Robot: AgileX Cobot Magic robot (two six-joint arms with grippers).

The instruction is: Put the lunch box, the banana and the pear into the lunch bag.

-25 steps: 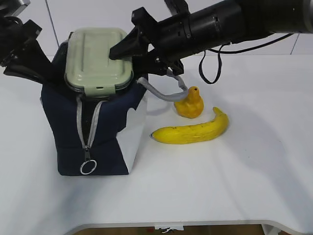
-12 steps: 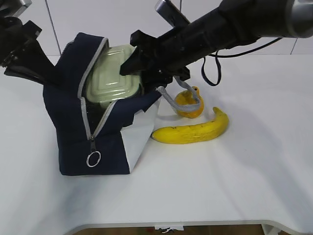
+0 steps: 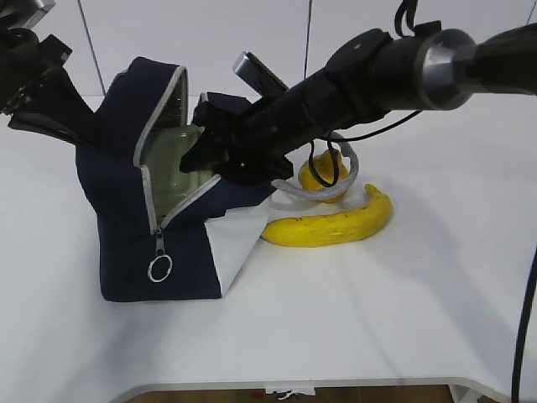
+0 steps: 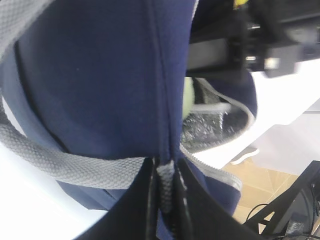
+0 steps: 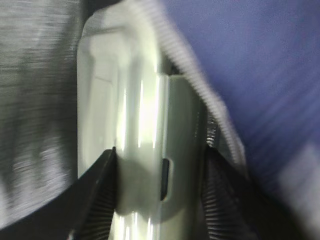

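Risk: lunch box [image 5: 145, 145] could catch on the zip edge or drag the lunch bag [image 3: 117, 218] over if I let go too soon; bag's already leaning, opening faces me. My right claw [image 5: 160, 190] is clamped on the box, one pad each side, lid edge between them, box mostly inside the bag mouth. Left claw [image 4: 165, 200] pinched shut on the bag's rear seam by the rope handle, holding it open. Banana [image 3: 331, 222] and pear [image 3: 323, 178] on table [image 3: 403, 319] beside bag, not packed yet.
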